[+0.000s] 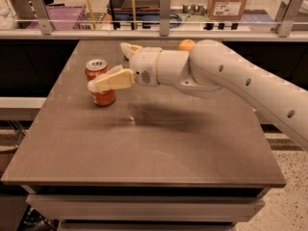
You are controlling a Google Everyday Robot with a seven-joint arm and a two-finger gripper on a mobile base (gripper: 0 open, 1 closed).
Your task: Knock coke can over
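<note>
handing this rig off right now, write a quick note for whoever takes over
Gripper: open, over the table's left rear. One of its fingers lies across the front of the coke can; the other is raised behind it.
Coke can: upright on the table, left rear part.
Done: the gripper is at the can.
Left: push the can sideways until it tips; it has not fallen yet.
An orange sits behind the arm, not part of the job.

Counted on 1 table (144, 153): 1 coke can (102, 98), 1 orange (186, 44). Above: 1 arm (231, 76), 1 gripper (107, 66) at the can, 2 fingers spread. Behind: 1 cardboard box (226, 4).
</note>
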